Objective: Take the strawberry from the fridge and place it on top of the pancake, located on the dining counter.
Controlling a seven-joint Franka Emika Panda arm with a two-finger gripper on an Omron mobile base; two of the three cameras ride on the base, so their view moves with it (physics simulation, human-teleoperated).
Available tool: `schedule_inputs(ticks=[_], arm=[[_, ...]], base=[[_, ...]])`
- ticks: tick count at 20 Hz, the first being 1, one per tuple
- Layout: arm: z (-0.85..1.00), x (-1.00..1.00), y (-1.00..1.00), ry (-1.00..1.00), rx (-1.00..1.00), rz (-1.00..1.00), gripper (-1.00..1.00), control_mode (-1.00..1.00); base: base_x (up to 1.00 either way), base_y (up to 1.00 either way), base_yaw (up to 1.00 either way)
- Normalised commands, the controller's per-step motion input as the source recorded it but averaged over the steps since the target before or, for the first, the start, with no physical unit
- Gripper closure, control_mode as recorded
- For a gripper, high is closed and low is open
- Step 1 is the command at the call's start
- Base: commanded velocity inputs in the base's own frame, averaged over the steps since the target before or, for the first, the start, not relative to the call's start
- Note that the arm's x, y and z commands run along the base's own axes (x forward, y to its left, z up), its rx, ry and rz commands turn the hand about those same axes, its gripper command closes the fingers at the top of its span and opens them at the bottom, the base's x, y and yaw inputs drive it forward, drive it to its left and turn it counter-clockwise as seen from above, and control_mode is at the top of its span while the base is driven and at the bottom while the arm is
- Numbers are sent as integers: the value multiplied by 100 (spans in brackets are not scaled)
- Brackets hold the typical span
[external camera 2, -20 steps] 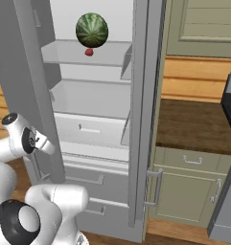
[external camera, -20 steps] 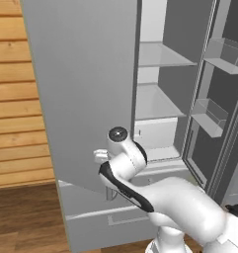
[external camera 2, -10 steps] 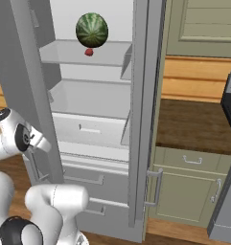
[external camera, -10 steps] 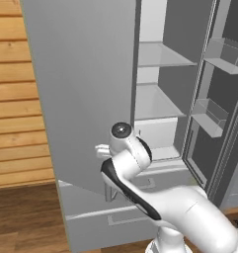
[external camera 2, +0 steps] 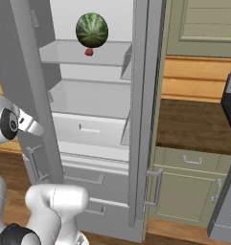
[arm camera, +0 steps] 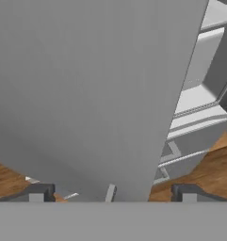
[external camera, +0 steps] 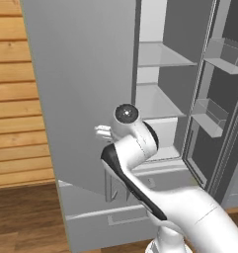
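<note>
In the left base view, wooden wall planks (external camera: pixel 12 99) fill the left edge, and next to them the fridge (external camera: pixel 155 104) stands with its left door (external camera: pixel 81 89) swung open toward the camera. The white arm reaches up from the lower right, its wrist close against that door's outer face. Past the door edge are pale shelves, and further right the inside bins of the right door (external camera: pixel 214 108).

In the hand view, the end effector (arm camera: pixel 112 192) points at the grey door panel, which rises just ahead of it. Its two dark fingertips (arm camera: pixel 37 193) stand far apart with nothing between them, so the jaws are wide open and empty. Lower drawers (arm camera: pixel 181 141) and wood floor show to the right of the door edge.

In the right base view, the strawberry (external camera 2: pixel 88 51) sits on the upper shelf (external camera 2: pixel 64 55) inside the fridge, right in front of the watermelon (external camera 2: pixel 91 29), at its base. Right of the fridge come a dark bench (external camera 2: pixel 189 124) and green-grey cabinets (external camera 2: pixel 189 186).
</note>
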Motion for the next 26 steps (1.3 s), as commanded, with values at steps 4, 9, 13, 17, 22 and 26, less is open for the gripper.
schedule_inputs(ticks=[4, 9, 13, 17, 22, 26], arm=[[37, -78, -14, -6, 3, 0, -100, -100], [8, -94, -69, -8, 15, 0, -100, -100], [0, -67, -99, -5, 26, -3, -100, -100], [-1, -9, -87, 0, 26, 0, -100, -100], [-4, 25, -46, 3, 20, 0, -100, -100], [-2, 85, -13, 11, 20, 0, -100, -100]], base=[[0, 0, 0], [0, 0, 0], [0, 0, 0], [0, 0, 0], [0, 0, 0], [0, 0, 0]])
